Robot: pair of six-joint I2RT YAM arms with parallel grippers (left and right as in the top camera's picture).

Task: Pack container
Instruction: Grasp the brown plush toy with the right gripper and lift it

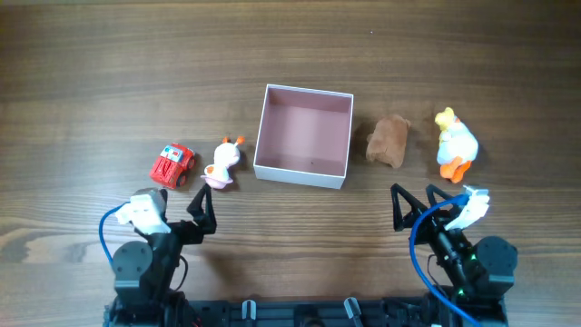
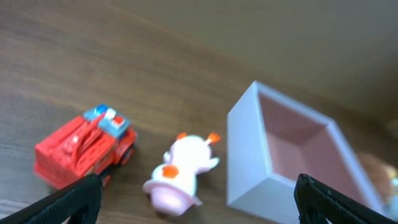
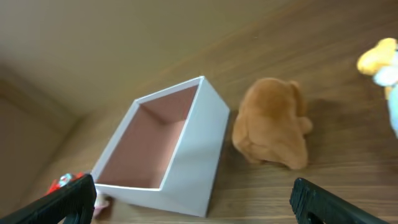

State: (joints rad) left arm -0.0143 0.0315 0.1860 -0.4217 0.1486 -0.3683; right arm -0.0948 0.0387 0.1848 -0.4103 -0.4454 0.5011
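Note:
The container [image 1: 302, 171] is a square white box with a pink inside, at the table's middle; it holds nothing. It also shows in the left wrist view [image 2: 249, 155] and the right wrist view [image 3: 199, 149]. Left of it lie a white-and-pink duck toy [image 1: 222, 164] [image 2: 180, 171] and a red toy truck [image 1: 172, 164] [image 2: 81, 149]. Right of it lie a brown plush toy [image 1: 388, 141] [image 3: 273, 127] and a yellow-and-white duck toy [image 1: 453, 143] [image 3: 382, 68]. My left gripper [image 1: 186, 207] [image 2: 199, 202] is open and empty, near the front edge. My right gripper [image 1: 415, 202] [image 3: 193, 202] is open and empty too.
The wooden table [image 1: 91, 73] stretches bare behind the toys. Blue cables loop at both grippers' wrists near the front edge.

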